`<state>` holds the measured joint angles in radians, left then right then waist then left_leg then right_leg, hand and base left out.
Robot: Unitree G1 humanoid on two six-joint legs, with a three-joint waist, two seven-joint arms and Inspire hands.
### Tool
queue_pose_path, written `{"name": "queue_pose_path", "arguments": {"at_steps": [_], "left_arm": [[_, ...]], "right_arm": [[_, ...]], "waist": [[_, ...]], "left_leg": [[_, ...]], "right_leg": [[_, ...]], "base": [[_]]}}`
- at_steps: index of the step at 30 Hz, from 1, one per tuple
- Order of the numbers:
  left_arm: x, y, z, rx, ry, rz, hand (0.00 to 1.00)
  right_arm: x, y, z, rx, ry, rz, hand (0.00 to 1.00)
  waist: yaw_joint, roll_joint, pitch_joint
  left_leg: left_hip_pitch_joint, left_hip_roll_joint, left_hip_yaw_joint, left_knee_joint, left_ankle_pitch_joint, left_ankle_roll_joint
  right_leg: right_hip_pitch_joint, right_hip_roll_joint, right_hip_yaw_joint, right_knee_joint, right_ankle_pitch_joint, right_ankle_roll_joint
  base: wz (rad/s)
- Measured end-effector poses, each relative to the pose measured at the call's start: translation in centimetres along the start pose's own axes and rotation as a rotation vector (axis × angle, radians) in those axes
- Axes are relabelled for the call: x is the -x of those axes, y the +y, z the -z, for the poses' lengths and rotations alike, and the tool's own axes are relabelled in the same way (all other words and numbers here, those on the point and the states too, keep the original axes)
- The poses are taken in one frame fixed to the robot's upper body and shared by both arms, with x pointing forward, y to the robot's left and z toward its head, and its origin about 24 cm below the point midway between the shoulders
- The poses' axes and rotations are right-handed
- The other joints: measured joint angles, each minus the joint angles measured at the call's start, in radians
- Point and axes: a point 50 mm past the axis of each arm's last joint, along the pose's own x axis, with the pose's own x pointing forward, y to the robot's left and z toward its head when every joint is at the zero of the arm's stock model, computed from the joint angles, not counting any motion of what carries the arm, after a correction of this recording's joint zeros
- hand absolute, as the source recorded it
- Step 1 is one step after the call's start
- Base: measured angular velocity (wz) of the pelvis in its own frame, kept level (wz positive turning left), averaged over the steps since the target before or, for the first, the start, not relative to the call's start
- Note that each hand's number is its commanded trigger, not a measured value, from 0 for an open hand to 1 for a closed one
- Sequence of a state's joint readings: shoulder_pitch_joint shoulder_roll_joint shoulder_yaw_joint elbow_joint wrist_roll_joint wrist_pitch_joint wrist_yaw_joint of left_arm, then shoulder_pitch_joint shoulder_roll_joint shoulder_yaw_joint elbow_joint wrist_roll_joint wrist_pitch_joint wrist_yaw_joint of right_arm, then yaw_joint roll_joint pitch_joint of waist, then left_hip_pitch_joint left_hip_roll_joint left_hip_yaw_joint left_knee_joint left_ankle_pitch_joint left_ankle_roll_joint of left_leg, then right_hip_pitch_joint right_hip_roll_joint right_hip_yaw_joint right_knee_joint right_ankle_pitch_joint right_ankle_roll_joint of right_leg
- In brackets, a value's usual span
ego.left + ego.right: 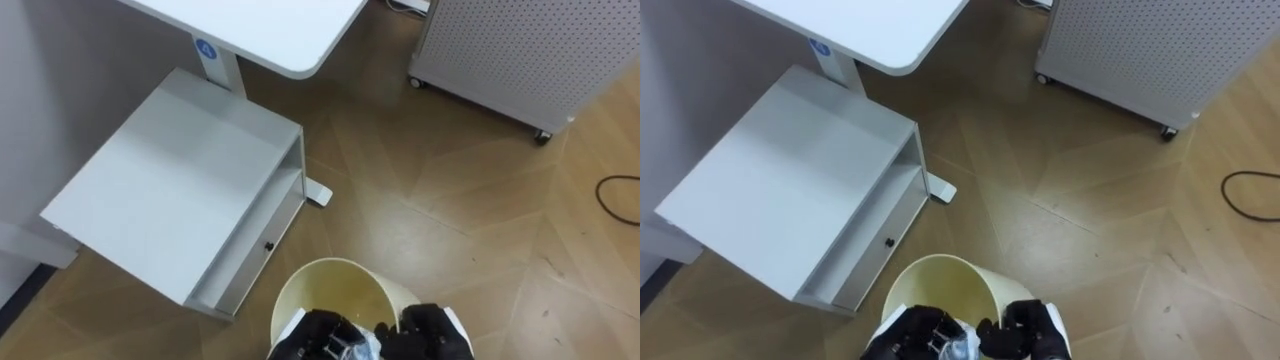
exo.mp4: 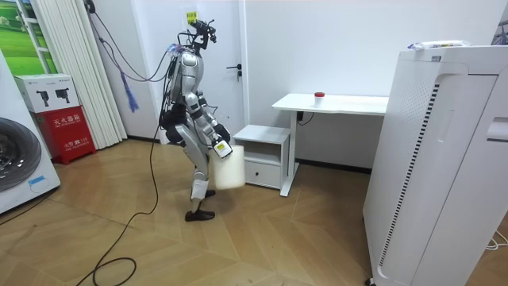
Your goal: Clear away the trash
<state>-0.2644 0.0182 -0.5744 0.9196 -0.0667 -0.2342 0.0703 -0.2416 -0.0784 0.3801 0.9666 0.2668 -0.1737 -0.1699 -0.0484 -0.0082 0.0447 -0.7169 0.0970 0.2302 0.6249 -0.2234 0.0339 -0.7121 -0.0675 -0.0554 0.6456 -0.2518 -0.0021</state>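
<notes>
A pale yellow waste bin (image 1: 335, 285) is held low in front of me, its mouth facing up. Both black hands sit at its near rim. My left hand (image 1: 312, 335) is curled around a crumpled clear wrapper (image 1: 355, 346) just over the bin's opening. My right hand (image 1: 437, 332) is curled on the bin's near right rim. The frame's bottom edge cuts off part of both hands. In the room view I stand bent slightly forward beside the small white cabinet (image 2: 263, 155), with the bin (image 2: 228, 170) at knee height.
The low white cabinet (image 1: 175, 185), with a drawer on its side, stands close ahead on the left. A white desk (image 1: 270, 30) is behind it and a perforated white unit on castors (image 1: 510, 55) at the upper right. A dark cable (image 1: 615, 195) lies on the wooden floor to the right.
</notes>
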Motion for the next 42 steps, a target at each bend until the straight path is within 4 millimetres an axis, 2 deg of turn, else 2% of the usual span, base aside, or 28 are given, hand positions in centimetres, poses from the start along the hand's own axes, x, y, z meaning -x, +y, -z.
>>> {"name": "queue_pose_path", "arguments": {"at_steps": [6,12,17,23,28,29,33,37,42], "left_arm": [[0.1,-0.1,0.0,-0.020,-0.007,-0.006,0.00],[0.2,-0.4,-0.1,-0.023,-0.018,-0.020,0.00],[0.3,-0.1,-0.1,-0.091,-0.025,-0.037,0.00],[0.2,-0.2,-0.2,-0.142,-0.037,-0.030,0.00],[0.2,-0.2,-0.4,-0.151,-0.049,-0.026,0.00],[0.2,-0.2,-0.5,-0.150,-0.054,-0.024,0.00],[0.2,0.0,-0.8,-0.138,-0.080,-0.021,0.00],[0.2,0.6,-1.5,-0.149,-0.118,-0.018,0.00],[0.3,1.7,-3.0,-0.153,-0.193,-0.049,0.00]], "right_arm": [[0.2,0.3,0.3,0.014,0.008,-0.014,1.00],[0.4,0.8,0.7,0.024,0.015,-0.051,1.00],[0.6,0.9,1.2,0.024,0.028,-0.065,1.00],[0.8,0.5,1.7,0.019,0.043,-0.061,1.00],[0.9,0.2,2.1,0.011,0.054,-0.056,1.00],[0.9,0.1,2.1,0.003,0.053,-0.052,1.00],[0.9,-0.5,2.1,-0.025,0.058,-0.046,1.00],[0.9,-1.4,2.8,-0.048,0.086,-0.024,1.00],[1.1,-2.9,3.1,-0.088,0.095,0.033,1.00]], "waist": [[0.003,0.005,-0.0042],[0.005,0.019,-0.0144],[0.006,0.019,-0.0144],[0.002,0.019,-0.0137],[-0.009,0.019,-0.0091],[-0.013,0.017,-0.0031],[-0.027,0.012,0.0036],[-0.030,-0.006,0.0160],[-0.031,-0.005,0.0159]], "left_leg": [[-0.003,0.001,-0.005,0.000,0.000,0.000],[0.003,-0.003,-0.013,-0.001,0.001,0.001],[0.009,-0.005,-0.012,-0.006,0.003,0.005],[0.011,-0.002,-0.005,-0.008,0.004,0.007],[0.017,-0.004,0.005,-0.010,0.004,0.007],[0.027,-0.004,0.006,-0.013,0.003,0.006],[0.052,-0.004,0.010,-0.024,0.003,0.006],[0.097,-0.006,0.019,-0.039,0.000,0.004],[0.145,-0.007,0.019,-0.039,-0.010,0.003]], "right_leg": [[0.000,0.001,-0.002,-0.004,0.003,0.001],[0.010,-0.003,-0.011,-0.004,0.003,0.001],[0.016,-0.016,-0.031,-0.004,0.003,0.001],[0.015,-0.018,-0.030,-0.006,0.006,0.003],[0.012,-0.019,-0.027,-0.005,0.006,0.003],[0.020,-0.020,-0.026,-0.004,0.006,0.002],[0.044,-0.020,-0.027,-0.015,0.006,0.002],[0.079,-0.018,-0.013,-0.026,0.005,0.005],[0.131,-0.018,-0.012,-0.035,0.003,0.007]], "base": [[0.00],[0.03],[0.01],[-0.02],[-0.04],[0.00],[0.00],[-0.08],[-0.02]]}}
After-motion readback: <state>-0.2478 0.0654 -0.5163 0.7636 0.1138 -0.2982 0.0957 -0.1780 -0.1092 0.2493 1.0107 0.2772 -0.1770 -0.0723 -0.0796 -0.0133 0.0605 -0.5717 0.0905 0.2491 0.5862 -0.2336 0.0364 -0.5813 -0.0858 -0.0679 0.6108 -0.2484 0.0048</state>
